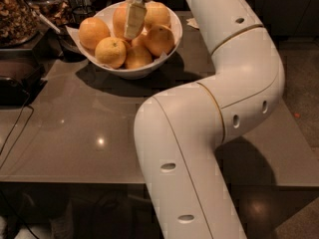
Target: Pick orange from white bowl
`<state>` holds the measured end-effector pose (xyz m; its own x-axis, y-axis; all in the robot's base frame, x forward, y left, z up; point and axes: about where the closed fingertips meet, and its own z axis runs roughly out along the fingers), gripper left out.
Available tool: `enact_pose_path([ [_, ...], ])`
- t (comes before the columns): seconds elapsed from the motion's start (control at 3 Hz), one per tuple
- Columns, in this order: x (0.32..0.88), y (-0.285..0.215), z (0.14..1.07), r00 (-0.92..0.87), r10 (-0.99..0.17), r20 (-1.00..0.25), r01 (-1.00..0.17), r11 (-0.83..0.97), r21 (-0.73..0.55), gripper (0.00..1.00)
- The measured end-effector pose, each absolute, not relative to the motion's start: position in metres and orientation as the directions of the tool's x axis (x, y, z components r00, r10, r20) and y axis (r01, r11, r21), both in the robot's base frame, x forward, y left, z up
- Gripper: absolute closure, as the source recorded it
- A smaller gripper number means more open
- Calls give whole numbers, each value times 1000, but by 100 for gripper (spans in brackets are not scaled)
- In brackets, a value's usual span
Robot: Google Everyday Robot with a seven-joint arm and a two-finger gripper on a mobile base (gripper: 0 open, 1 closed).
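Note:
The white bowl (169,31) stands at the back of the grey table and holds several oranges. My gripper (134,20) hangs down from the top edge of the view into the bowl. It sits among the oranges, right in front of the orange (118,19) at the back middle and above another orange (137,57). More oranges lie at the left (92,31), front left (110,52) and right (160,39). My arm (234,73) bends across the right half of the view.
Dark containers of nuts (17,16) stand left of the bowl, with a dark tray (15,86) and a black cable (15,133) below them. The grey table (84,138) ends above the bottom of the view. The floor (299,83) lies to the right.

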<state>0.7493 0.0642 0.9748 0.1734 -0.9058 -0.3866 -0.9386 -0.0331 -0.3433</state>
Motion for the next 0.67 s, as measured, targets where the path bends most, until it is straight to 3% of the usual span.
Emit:
enact_pose_path([
  [0.67, 753, 69, 978, 156, -904, -398, -936, -7, -352, 100],
])
